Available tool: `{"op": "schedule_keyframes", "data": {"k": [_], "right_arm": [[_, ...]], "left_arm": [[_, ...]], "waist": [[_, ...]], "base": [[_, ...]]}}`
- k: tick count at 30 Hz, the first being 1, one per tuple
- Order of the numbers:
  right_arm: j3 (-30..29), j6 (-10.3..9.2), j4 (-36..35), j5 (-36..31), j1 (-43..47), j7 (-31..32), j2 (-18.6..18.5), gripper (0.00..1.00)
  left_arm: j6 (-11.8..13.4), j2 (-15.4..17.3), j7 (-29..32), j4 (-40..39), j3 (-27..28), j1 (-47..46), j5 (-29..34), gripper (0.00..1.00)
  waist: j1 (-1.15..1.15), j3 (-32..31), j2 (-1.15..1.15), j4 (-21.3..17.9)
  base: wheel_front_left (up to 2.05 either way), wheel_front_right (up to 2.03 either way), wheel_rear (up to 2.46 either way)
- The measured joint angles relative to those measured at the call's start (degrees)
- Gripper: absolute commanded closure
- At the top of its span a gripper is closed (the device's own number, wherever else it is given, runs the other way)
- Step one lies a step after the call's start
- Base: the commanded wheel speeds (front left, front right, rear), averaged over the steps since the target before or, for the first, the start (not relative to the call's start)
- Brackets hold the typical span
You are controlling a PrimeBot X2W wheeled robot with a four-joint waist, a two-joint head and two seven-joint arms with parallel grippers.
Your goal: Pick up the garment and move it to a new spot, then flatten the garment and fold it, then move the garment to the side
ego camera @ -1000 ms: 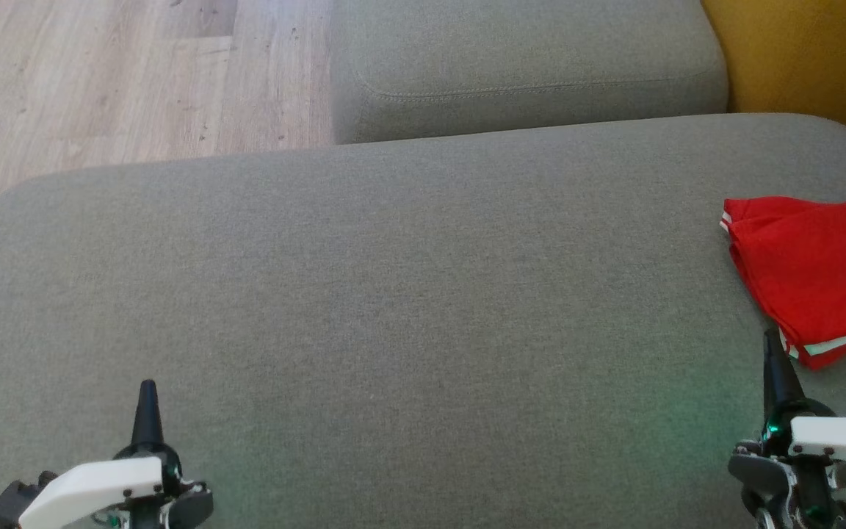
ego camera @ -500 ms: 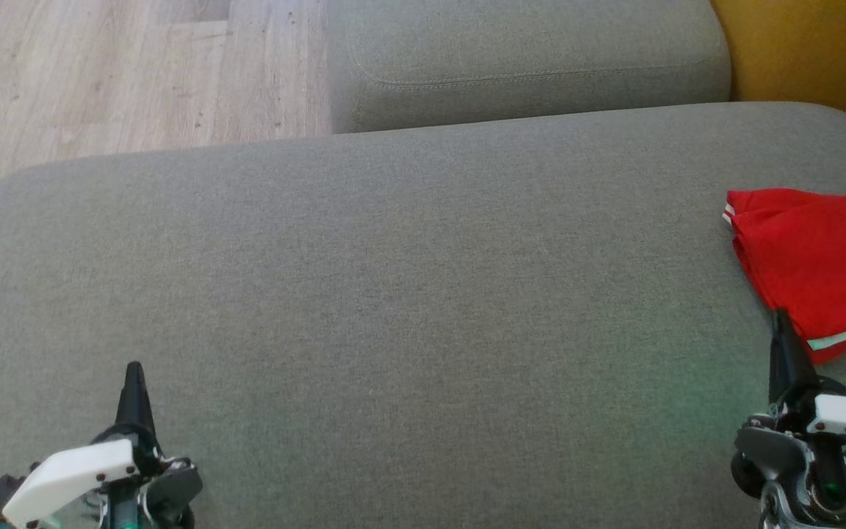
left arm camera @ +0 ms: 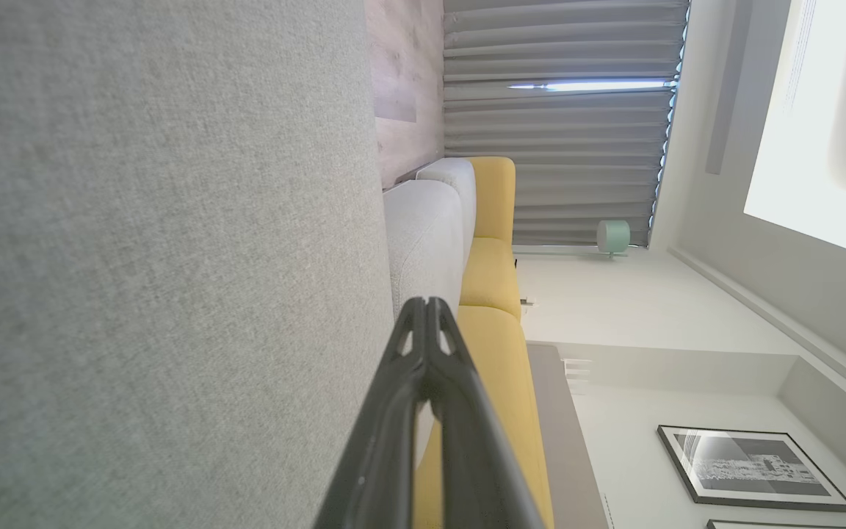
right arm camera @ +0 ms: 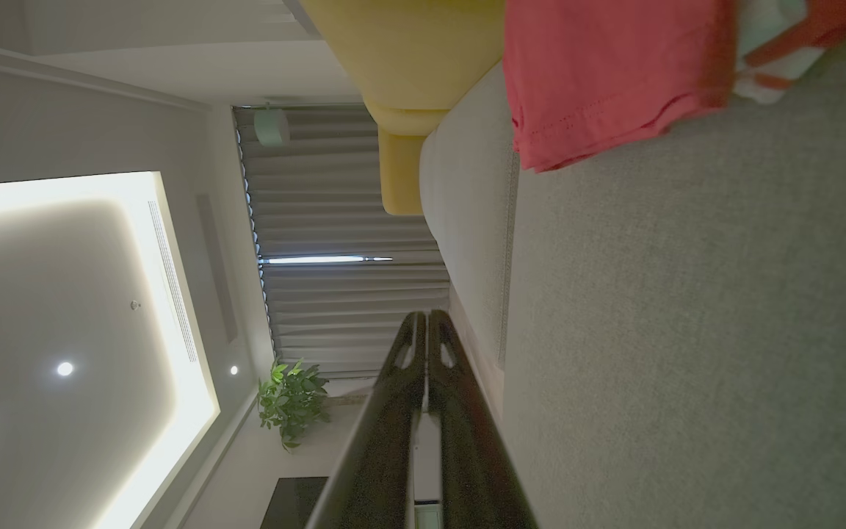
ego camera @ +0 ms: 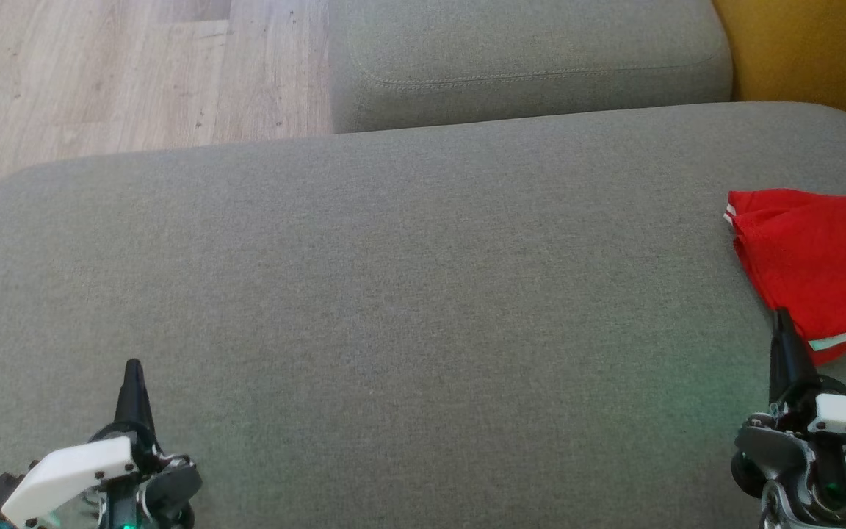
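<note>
The garment (ego camera: 819, 264) is a red jersey with white trim, folded and lying at the right edge of the grey sofa cushion (ego camera: 408, 294). It also shows at the top of the right wrist view as red cloth (right arm camera: 614, 73). My right gripper (ego camera: 783, 323) is shut, its tip just in front of the garment's near corner, holding nothing. At the lower left my left gripper (ego camera: 133, 371) is shut and empty above bare cushion. Both wrist views show the fingers pressed together: left gripper (left arm camera: 427, 303), right gripper (right arm camera: 423, 316).
A second grey cushion (ego camera: 526, 59) sits behind the main one. Wooden floor (ego camera: 100, 73) lies at the far left, and a yellow sofa part (ego camera: 812, 51) at the far right. The broad grey seat stretches between my grippers.
The head camera shifted slightly, so the whole scene sits a little higher than a second ago. Both grippers stayed shut, and the garment has not moved on the cushion.
</note>
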Motion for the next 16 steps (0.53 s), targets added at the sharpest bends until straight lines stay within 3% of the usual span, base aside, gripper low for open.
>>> {"op": "schedule_keyframes", "data": {"k": [16], "right_arm": [[-0.2,0.0,0.0,0.0,0.0,0.2,0.0,1.0]], "left_arm": [[0.0,-0.2,0.4,0.0,0.5,0.0,0.1,1.0]], "waist": [[0.0,0.0,0.0,0.0]], "base": [[0.0,0.0,0.0]]}}
